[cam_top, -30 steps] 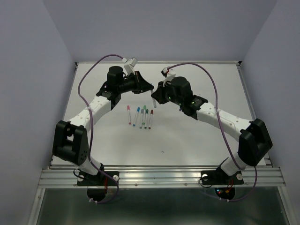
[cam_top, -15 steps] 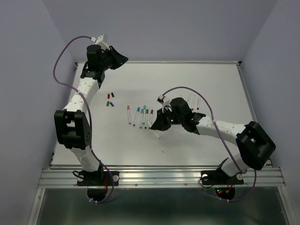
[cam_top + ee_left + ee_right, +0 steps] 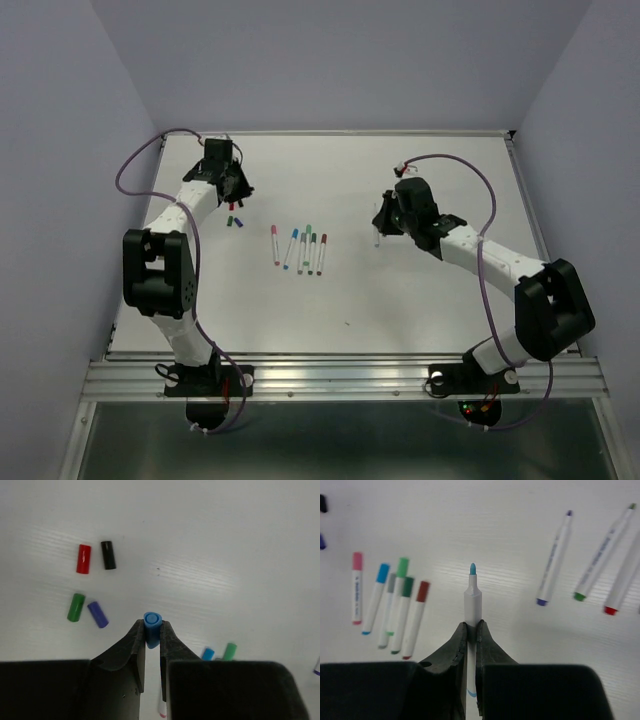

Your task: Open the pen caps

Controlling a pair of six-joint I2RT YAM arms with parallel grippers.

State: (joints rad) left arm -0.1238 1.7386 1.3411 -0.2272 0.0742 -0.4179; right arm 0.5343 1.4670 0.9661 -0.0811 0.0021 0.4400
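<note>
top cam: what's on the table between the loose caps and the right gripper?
Only the row of capped pens, touching neither. The top view shows it best.

Blue cap (image 3: pixel 152 622) is pinched open end up in my left gripper's (image 3: pixel 152 626) jaws. The bare blue-tipped pen (image 3: pixel 472 605) sits in the right gripper's (image 3: pixel 471 627) jaws, tip out. Red cap (image 3: pixel 83 559), black cap (image 3: pixel 108 555), green cap (image 3: pixel 76 607) and purple cap (image 3: pixel 97 614) lie loose on the counter (image 3: pixel 225 540). I see six capped pens (image 3: pixel 402 617) in a row, with three uncapped pens (image 3: pixel 605 551) well apart.

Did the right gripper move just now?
Yes. The right gripper went right and back, away from the row of capped pens.
</note>
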